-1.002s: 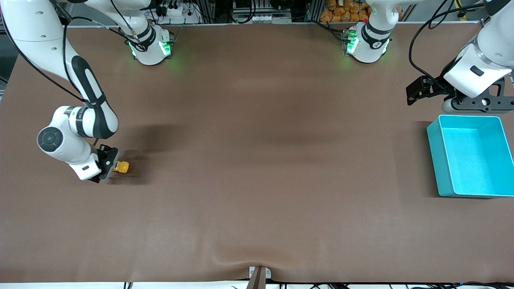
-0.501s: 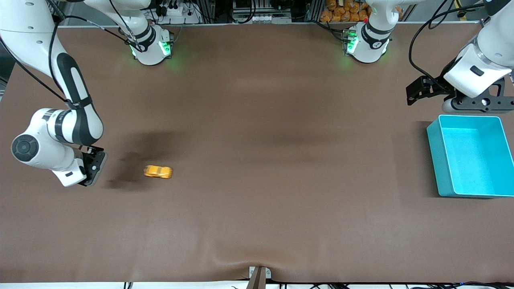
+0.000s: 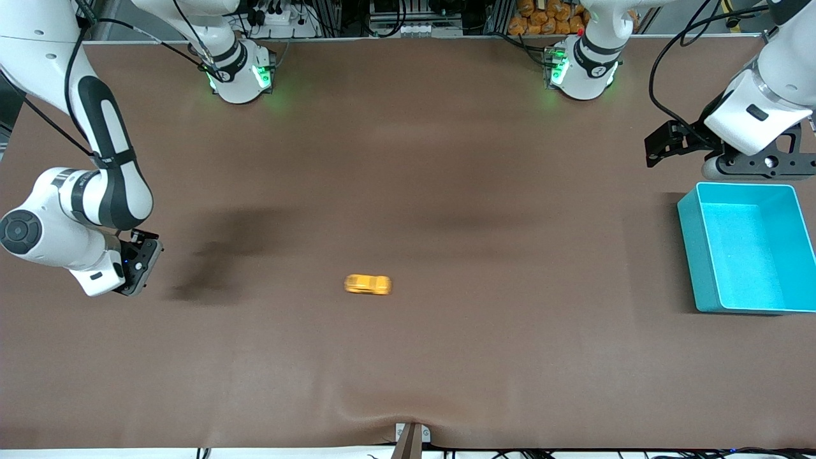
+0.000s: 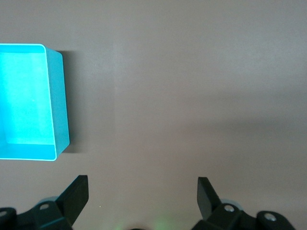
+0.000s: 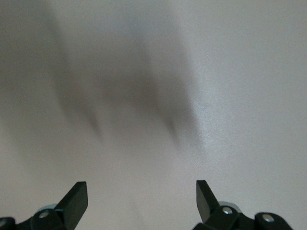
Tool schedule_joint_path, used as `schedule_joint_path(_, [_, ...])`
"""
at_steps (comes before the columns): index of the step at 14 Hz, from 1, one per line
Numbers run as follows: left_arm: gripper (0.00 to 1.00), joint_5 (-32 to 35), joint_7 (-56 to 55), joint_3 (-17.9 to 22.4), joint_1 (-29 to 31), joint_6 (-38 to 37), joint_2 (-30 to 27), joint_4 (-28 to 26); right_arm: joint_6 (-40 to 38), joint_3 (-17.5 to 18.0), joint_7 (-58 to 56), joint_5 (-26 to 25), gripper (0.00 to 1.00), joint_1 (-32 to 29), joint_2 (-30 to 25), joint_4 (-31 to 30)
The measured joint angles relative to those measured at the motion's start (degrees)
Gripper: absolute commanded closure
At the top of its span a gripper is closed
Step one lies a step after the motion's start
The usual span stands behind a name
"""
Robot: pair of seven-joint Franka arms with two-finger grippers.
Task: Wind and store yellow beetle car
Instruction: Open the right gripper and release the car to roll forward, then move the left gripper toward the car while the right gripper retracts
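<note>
- The right gripper [image 3: 141, 264] is seen at the right arm's end of the table, at about nine o'clock in the front view, held well above the brown table [image 3: 446, 191]; its fingers [image 5: 76, 199] are spread apart and nothing is held between them
- The yellow beetle car [image 3: 368, 284] is found on the table near the middle, at about six o'clock from the centre, nearer to the front camera than both arm bases, and is rendered as a blurred streak; it is touched by neither gripper
- The left gripper [image 3: 656, 150] is held at about two o'clock, over the table just beside the teal bin [image 3: 692, 255]; its fingers [image 4: 79, 194] are spread apart and empty, and this arm waits
</note>
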Motion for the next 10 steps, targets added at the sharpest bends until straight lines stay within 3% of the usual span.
schedule_joint_path(7, [0.0, 0.0, 0.0, 0.01, 0.0, 0.0, 0.0, 0.0, -10.17, 0.65, 0.5, 0.26, 0.0, 0.32, -1.71, 5.97])
schedule_joint_path(10, [0.0, 0.0, 0.0, 0.15, 0.03, 0.0, 0.0, -0.04, -11.14, 0.84, 1.54, 0.34, 0.0, 0.59, -1.91, 6.97])
